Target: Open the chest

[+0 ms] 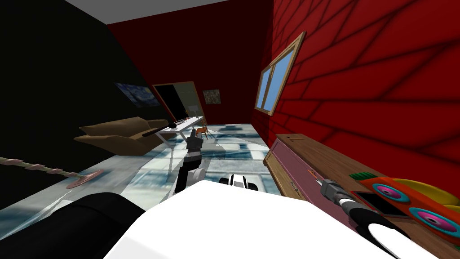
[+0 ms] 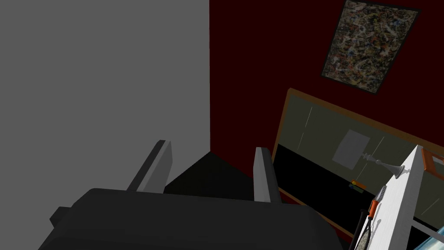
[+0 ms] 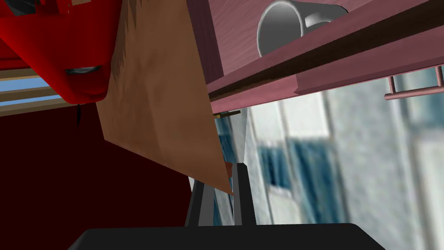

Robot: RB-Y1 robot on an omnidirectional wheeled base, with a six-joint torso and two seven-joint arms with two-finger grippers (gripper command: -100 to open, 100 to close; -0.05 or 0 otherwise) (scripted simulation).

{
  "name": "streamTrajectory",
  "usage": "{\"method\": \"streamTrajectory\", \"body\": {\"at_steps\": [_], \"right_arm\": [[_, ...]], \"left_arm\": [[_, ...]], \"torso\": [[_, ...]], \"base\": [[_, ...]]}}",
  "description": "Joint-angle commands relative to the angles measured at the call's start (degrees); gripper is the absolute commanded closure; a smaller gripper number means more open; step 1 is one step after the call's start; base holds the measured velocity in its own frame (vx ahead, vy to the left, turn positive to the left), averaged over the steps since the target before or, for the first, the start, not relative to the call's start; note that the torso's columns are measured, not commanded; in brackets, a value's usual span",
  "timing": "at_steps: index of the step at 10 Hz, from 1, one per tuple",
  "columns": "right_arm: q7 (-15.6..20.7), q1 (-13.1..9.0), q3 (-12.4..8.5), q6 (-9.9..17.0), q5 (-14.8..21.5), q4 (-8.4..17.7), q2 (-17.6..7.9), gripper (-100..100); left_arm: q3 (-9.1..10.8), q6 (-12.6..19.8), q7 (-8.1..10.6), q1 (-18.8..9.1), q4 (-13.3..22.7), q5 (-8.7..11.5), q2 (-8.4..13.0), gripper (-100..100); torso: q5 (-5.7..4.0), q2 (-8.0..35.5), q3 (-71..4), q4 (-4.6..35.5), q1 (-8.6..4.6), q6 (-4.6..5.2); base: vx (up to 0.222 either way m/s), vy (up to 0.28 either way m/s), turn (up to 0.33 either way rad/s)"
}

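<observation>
1. The chest (image 1: 292,164) is a long, low piece with a brown top and a mauve front. It stands to the robot's right, against the red wall (image 1: 382,90) and below the window (image 1: 274,81).
2. A toy (image 1: 404,202) with pink and teal discs lies on the near end of the chest top.
3. The right gripper (image 1: 318,180) is at the chest's front face, near its top edge.
4. In the right wrist view, the right gripper (image 3: 221,178) has its fingers (image 3: 241,195) drawn close together, with only a thin slit between them. The corner of a brown panel (image 3: 164,108) of the chest overlaps their tips. Whether they pinch it cannot be told.
5. Beyond the panel, a mauve drawer (image 3: 243,39) stands pulled out, with a grey mug (image 3: 279,26) lying on its side inside it. The drawer's handle (image 3: 414,92) is a thin rail on its front, well apart from the fingers.
6. The tiled blue and white floor (image 1: 233,153) runs past the chest to the far end of the room.
7. The left gripper (image 1: 194,131) is held out ahead of the robot over the floor, away from the chest. Its fingers (image 2: 262,173) are spread wide with nothing between them.
8. An open brown cardboard box sits far to the left, with a white table (image 1: 186,123) beyond it.
</observation>
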Motion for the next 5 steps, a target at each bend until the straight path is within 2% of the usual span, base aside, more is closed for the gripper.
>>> {"method": "streamTrajectory", "body": {"at_steps": [1, 4, 5], "right_arm": [[-0.29, 0.53, 0.47, -0.45, 0.18, -0.17, 0.03, 100], [-0.78, 0.48, 0.05, -0.10, 0.33, -0.86, -0.42, 100], [-0.07, 3.11, -0.90, 0.89, -0.84, -1.74, 0.28, 100]], "left_arm": [[0.00, 0.00, 0.00, 0.00, 0.00, 0.00, 0.00, 0], [0.00, 0.00, 0.00, 0.00, 0.00, 0.00, -0.01, 0], [0.01, 0.00, 0.00, 0.00, 0.00, 0.00, 0.01, 0]], "torso": [[0.06, -0.08, -0.07, 0.02, -0.02, 0.02], [0.22, 0.12, -0.02, 0.11, -0.17, 0.21], [0.35, 0.08, -0.07, 0.21, -0.42, 0.14]], "base": [[-0.008, 0.168, -0.009], [-0.026, 0.158, -0.010], [-0.011, 0.093, 0.214]]}}
